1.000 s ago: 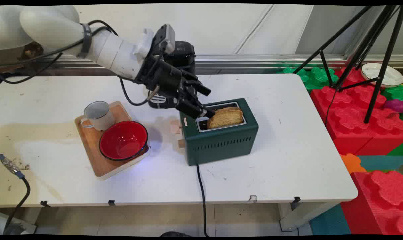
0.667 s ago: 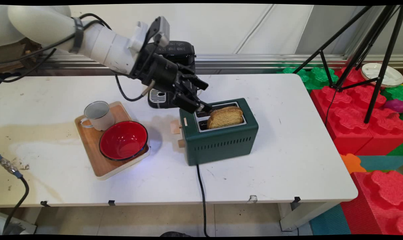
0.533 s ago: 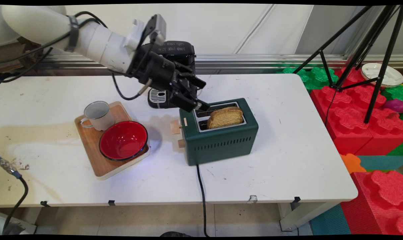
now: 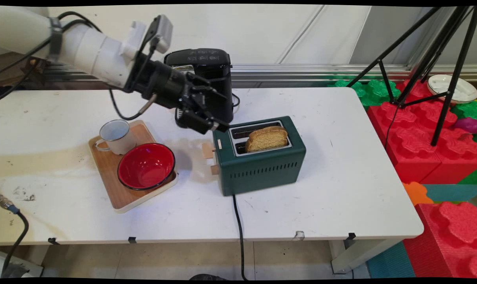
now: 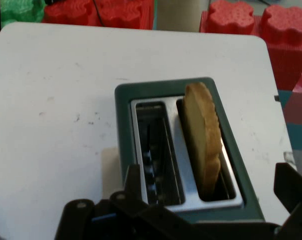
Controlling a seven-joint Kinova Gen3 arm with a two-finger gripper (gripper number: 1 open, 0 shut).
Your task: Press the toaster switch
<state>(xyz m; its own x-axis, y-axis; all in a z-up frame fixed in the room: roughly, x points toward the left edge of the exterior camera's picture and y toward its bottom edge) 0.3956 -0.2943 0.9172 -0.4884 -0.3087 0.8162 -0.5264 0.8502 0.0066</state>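
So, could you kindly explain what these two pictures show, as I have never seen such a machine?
A white robot arm ends in a black pincer. The main view looks down across a white table; the hand view looks along the pincer. A green toaster holds a slice of bread in one slot; the other slot is empty. A wooden tray carries a red bowl and a white mug. A black coffee machine stands behind. The pincer holds nothing and hangs by the toaster's left end.

From my gripper, I see the toaster just right with bread in its near slot, and bare table left.
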